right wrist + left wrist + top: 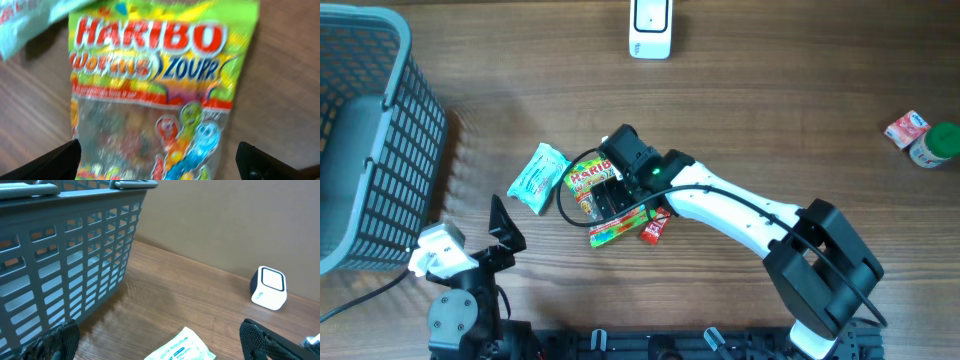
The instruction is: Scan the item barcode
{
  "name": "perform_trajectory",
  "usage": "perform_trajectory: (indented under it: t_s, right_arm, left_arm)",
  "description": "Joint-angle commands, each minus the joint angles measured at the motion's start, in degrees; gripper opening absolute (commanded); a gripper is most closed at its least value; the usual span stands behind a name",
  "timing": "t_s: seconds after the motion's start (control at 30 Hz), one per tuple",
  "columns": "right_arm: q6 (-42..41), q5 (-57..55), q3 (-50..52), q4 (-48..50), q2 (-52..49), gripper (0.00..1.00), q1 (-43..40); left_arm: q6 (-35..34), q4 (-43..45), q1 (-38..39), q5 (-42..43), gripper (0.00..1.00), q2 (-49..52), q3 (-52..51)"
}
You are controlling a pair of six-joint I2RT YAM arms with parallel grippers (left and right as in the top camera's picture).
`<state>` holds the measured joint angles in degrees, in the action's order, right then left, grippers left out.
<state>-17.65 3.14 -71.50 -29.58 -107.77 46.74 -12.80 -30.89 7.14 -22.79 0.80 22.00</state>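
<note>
A: Overhead, the Haribo bag lies mid-table beneath the right gripper, jaws apart; the scanner is at twelve o'clock.

B: Left wrist: the left gripper is spread, empty. Right wrist: the bag should be pinched by one edge, barcode uncovered.

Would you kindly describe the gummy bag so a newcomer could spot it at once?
From the grey basket at the left, look right toward the white right arm. The Haribo bag lies under its open fingers; unlike the pale teal packet beside it, it is yellow-green with red lettering.
</note>
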Motion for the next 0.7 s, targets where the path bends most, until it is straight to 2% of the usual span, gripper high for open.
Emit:
perform_trajectory:
  t_s: [0.0, 0.3, 0.5, 0.57, 0.67]
  right_arm:
    - [1.2, -6.1, -1.0, 1.5, 0.2, 1.00, -0.1]
    - [1.1, -0.5, -1.3, 2.4, -8.2, 1.00, -0.4]
    - [0.5, 7.4, -2.0, -2.3, -8.9, 0.97, -2.1]
    - [0.5, 7.5, -2.0, -4.1, -9.6, 0.81, -2.1]
    - [-1.1, 8.8, -2.1, -5.2, -9.9, 0.05, -2.3]
  left_arm:
    - [-0.3, 0.1, 0.3, 0.3, 1.00, -0.5, -0.6]
    - [-0.3, 0.1, 0.3, 0.3, 1.00, -0.5, -0.6]
    - [-0.3, 0.1, 0.3, 0.3, 1.00, -0.5, -0.6]
    - [-0.3, 0.1, 0.3, 0.3, 1.00, -0.5, -0.6]
    - [-0.3, 0.1, 0.3, 0.3, 1.00, -0.5, -0.6]
